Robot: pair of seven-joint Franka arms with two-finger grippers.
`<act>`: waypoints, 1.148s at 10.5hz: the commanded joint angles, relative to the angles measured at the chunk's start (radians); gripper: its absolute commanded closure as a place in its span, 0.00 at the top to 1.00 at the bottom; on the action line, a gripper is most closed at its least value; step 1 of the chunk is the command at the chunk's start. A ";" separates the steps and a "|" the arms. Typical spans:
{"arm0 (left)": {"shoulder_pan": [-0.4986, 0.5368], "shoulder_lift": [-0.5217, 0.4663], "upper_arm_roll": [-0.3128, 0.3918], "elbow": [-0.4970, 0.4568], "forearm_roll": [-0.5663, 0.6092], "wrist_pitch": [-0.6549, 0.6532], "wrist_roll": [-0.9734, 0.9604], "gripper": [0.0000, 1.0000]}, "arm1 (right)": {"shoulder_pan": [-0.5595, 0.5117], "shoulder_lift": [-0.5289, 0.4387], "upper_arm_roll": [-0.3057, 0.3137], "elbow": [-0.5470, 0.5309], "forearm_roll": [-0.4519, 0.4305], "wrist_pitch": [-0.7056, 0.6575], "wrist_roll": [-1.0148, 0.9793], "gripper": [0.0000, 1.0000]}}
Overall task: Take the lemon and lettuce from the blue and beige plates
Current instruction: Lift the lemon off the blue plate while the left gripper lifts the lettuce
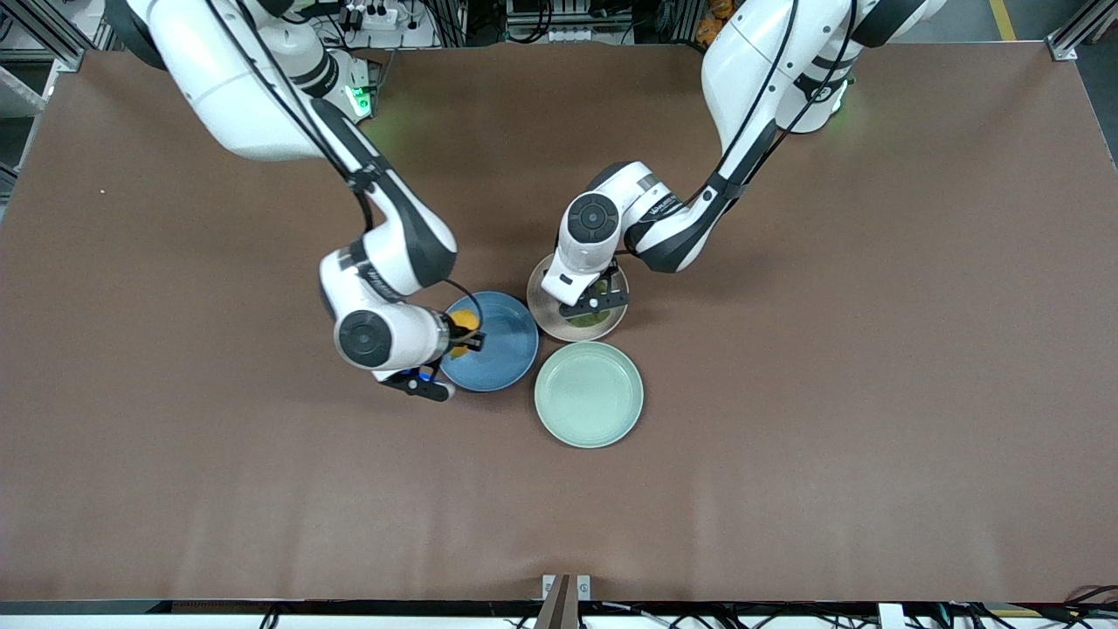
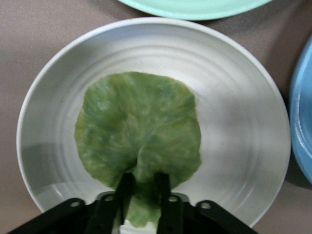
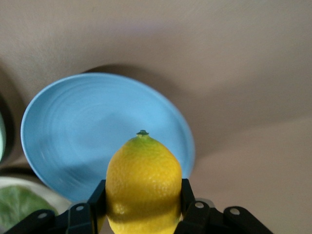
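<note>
The lemon (image 1: 463,323) is clamped between the fingers of my right gripper (image 1: 468,337), held just above the rim of the blue plate (image 1: 505,351) at the right arm's end. In the right wrist view the lemon (image 3: 143,178) fills the right gripper (image 3: 143,197), with the blue plate (image 3: 83,131) bare below. My left gripper (image 1: 595,305) is down on the beige plate (image 1: 543,313). In the left wrist view the left gripper (image 2: 144,189) is closing on the stem end of the lettuce (image 2: 139,124), which lies flat on the beige plate (image 2: 239,117).
A pale mint-green plate (image 1: 589,395) with nothing on it sits nearer the front camera, touching both other plates; its rim shows in the left wrist view (image 2: 195,7). Brown table (image 1: 830,393) stretches wide all round the three plates.
</note>
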 commanded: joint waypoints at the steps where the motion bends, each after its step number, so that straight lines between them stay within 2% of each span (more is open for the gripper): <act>1: -0.013 0.013 0.018 0.022 0.032 0.006 -0.037 0.00 | -0.107 -0.096 0.009 -0.034 0.003 -0.101 -0.177 0.00; 3: -0.012 0.007 0.020 0.032 0.033 0.005 -0.066 0.00 | -0.221 -0.145 0.003 -0.099 -0.014 -0.129 -0.355 0.00; 5: 0.004 -0.039 0.018 0.061 0.029 -0.023 -0.109 0.00 | -0.296 -0.183 0.002 -0.203 -0.063 -0.116 -0.460 0.00; 8: 0.048 -0.131 0.048 0.132 0.037 -0.167 -0.103 0.00 | -0.316 -0.199 -0.014 -0.338 -0.115 0.025 -0.465 0.00; 10: 0.141 -0.181 0.048 0.169 0.037 -0.222 -0.034 0.00 | -0.316 -0.220 -0.046 -0.431 -0.126 0.136 -0.500 0.00; 12: 0.226 -0.210 0.049 0.177 0.038 -0.241 0.029 0.00 | -0.316 -0.226 -0.073 -0.486 -0.126 0.191 -0.528 0.00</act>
